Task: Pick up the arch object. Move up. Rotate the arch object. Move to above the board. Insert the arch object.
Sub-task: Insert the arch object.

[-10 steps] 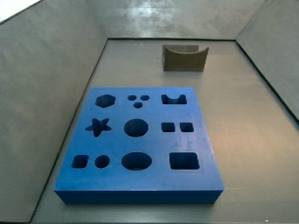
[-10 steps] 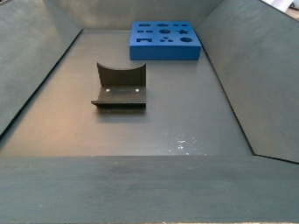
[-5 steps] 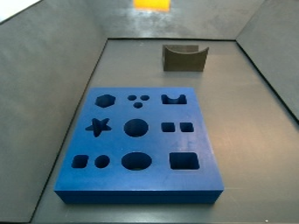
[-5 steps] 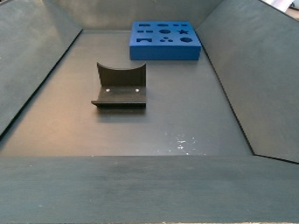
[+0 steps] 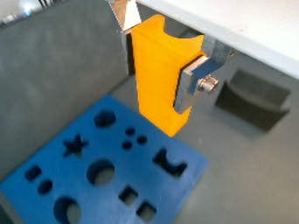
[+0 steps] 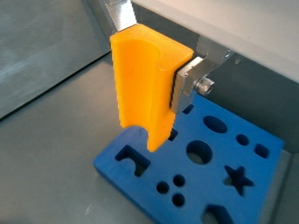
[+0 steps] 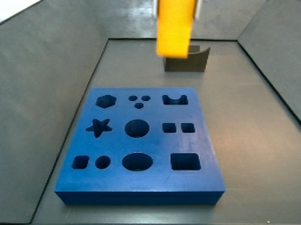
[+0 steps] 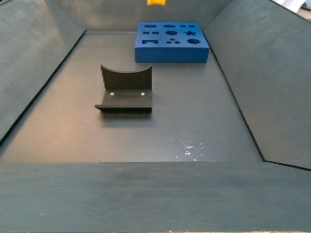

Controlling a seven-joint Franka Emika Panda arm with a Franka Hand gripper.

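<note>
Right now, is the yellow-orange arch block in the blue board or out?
Out. The gripper holds the yellow-orange arch block in the air above the blue board.

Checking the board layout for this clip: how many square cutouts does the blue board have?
3. On the board, two small squares sit side by side, one larger square near a corner. The gripper holds the arch object above; none looks hidden.

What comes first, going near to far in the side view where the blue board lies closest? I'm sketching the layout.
The board → the fixture on the floor behind it. The arch object, held in the pincer, hangs in the air in front of the fixture, so its depth is unclear.
</note>
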